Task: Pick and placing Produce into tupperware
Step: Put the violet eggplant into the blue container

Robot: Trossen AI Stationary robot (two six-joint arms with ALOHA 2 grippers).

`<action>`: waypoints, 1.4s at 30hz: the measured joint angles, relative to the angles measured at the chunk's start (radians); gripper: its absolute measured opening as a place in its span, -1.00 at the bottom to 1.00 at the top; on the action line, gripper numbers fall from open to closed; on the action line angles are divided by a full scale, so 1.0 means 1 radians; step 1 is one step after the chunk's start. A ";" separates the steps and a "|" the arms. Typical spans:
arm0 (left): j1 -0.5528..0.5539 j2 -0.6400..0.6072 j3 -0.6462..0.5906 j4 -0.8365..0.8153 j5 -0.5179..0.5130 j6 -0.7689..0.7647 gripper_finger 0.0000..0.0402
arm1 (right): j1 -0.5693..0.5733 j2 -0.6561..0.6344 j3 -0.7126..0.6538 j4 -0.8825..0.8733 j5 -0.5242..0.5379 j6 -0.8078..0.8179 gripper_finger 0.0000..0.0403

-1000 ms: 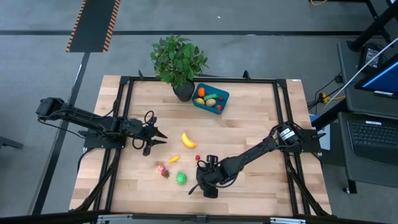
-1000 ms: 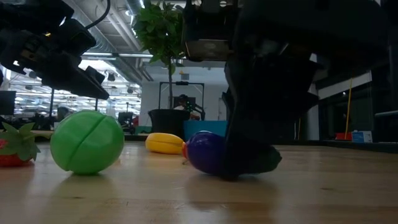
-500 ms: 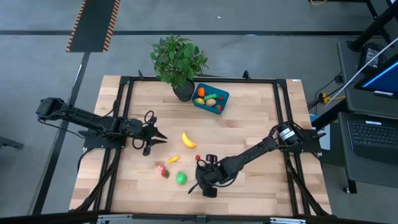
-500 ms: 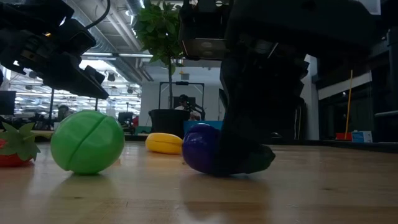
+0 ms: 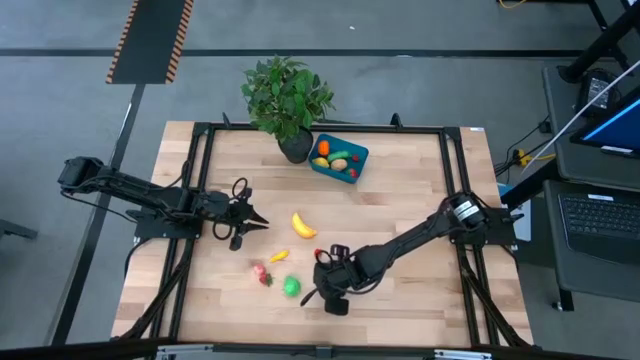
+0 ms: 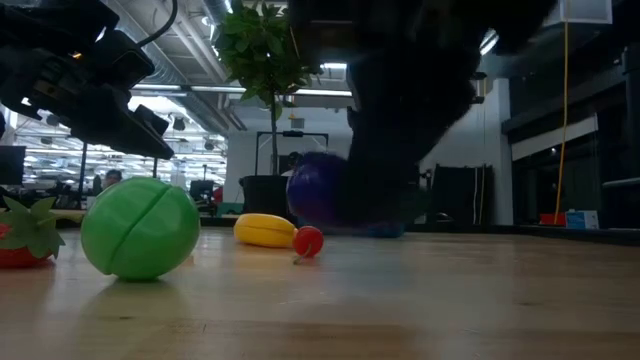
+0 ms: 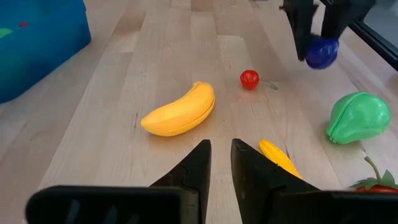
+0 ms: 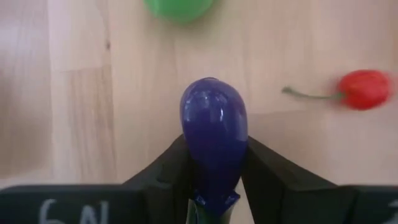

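I'm holding a purple eggplant point(image 8: 214, 134) in the right gripper point(image 8: 214, 180), fingers closed against its two sides near the stem end, the rounded nose sticking out ahead of the fingertips. In the low view the eggplant point(image 6: 318, 190) is hanging clear of the table point(image 6: 450, 300), so it's riding in the air. It looks like a hard, glossy plastic toy, light and stiff, and I'm judging that smooth skin as slippery; a grip across the fatter middle would probably be safer than this one near the narrow end. Below and ahead of the fingers I'm seeing a red cherry point(image 8: 365, 88) off to one side and a green piece point(image 8: 179, 7) beyond the nose. The right arm is reaching low and long across the table, wrist pitched down. The teal tupperware point(image 5: 338, 158) is sitting well away at the far edge beside the potted plant point(image 5: 285, 95). The left gripper point(image 7: 221, 163) is hovering nearly closed, holding nothing, with the banana point(image 7: 180, 111) just ahead of its tips.
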State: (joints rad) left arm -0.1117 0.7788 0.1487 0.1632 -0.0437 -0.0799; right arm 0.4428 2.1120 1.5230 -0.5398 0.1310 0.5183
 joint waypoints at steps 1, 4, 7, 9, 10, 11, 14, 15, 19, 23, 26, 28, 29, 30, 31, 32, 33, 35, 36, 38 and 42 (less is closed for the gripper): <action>0.000 0.000 0.000 -0.001 0.000 0.000 -0.73 | -0.003 -0.010 0.000 -0.011 0.003 0.001 -0.42; 0.000 0.000 0.000 -0.005 0.000 0.000 -0.74 | -0.011 -0.031 0.000 -0.026 0.017 -0.003 -0.42; 0.000 0.000 0.000 -0.005 0.000 0.000 -0.72 | -0.022 -0.074 0.000 -0.046 0.051 -0.029 -0.42; 0.000 0.000 0.000 -0.005 0.000 0.000 -0.70 | -0.029 -0.104 0.000 -0.074 0.066 -0.052 -0.42; 0.000 0.000 0.000 -0.006 0.000 0.000 -0.68 | -0.032 -0.119 0.000 -0.087 0.071 -0.058 -0.42; 0.000 0.000 0.000 -0.006 0.000 0.000 -0.67 | -0.035 -0.137 0.000 -0.097 0.079 -0.071 -0.42; 0.000 0.000 0.000 -0.006 0.000 0.000 -0.64 | -0.039 -0.193 0.000 -0.151 0.131 -0.101 -0.42; 0.000 0.000 0.000 -0.005 0.000 0.000 -0.62 | -0.039 -0.210 0.000 -0.169 0.146 -0.105 -0.42; 0.000 0.000 0.000 -0.005 0.000 0.001 -0.59 | -0.040 -0.290 0.000 -0.259 0.198 -0.128 -0.42; 0.000 0.000 0.000 -0.005 0.000 0.001 -0.55 | -0.040 -0.371 -0.010 -0.352 0.267 -0.135 -0.42; 0.000 0.000 0.000 -0.001 0.000 0.000 -0.54 | -0.044 -0.442 -0.058 -0.381 0.314 -0.119 -0.43; 0.000 0.000 0.000 0.006 0.000 0.000 -0.53 | -0.045 -0.494 -0.114 -0.370 0.336 -0.103 -0.43; 0.000 0.000 0.000 0.006 0.000 0.000 -0.52 | -0.045 -0.522 -0.148 -0.361 0.345 -0.088 -0.43; 0.000 0.000 0.000 0.006 0.000 0.000 -0.52 | -0.045 -0.548 -0.186 -0.348 0.348 -0.072 -0.43; 0.000 0.000 0.000 0.008 0.000 0.000 -0.51 | -0.045 -0.577 -0.224 -0.325 0.350 -0.055 -0.43; 0.000 0.000 0.000 0.008 0.000 0.000 -0.51 | -0.045 -0.603 -0.264 -0.295 0.350 -0.052 -0.43; 0.000 0.000 0.000 0.008 0.000 0.000 -0.51 | -0.045 -0.631 -0.310 -0.254 0.351 -0.053 -0.43; 0.000 0.000 0.000 0.009 0.000 0.000 -0.52 | -0.045 -0.686 -0.399 -0.174 0.351 -0.056 -0.43; 0.000 0.000 0.000 0.009 0.000 0.000 -0.53 | -0.048 -0.715 -0.444 -0.127 0.351 -0.060 -0.43; 0.000 0.000 0.000 0.009 0.000 0.000 -0.55 | -0.050 -0.771 -0.533 -0.021 0.354 -0.083 -0.43; 0.000 0.000 0.000 0.010 0.000 -0.018 -0.59 | -0.058 -0.876 -0.701 0.185 0.353 -0.135 -0.43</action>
State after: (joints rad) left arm -0.1120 0.7785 0.1489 0.1734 -0.0433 -0.0977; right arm 0.3849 1.2364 0.8217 -0.3543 0.4842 0.3831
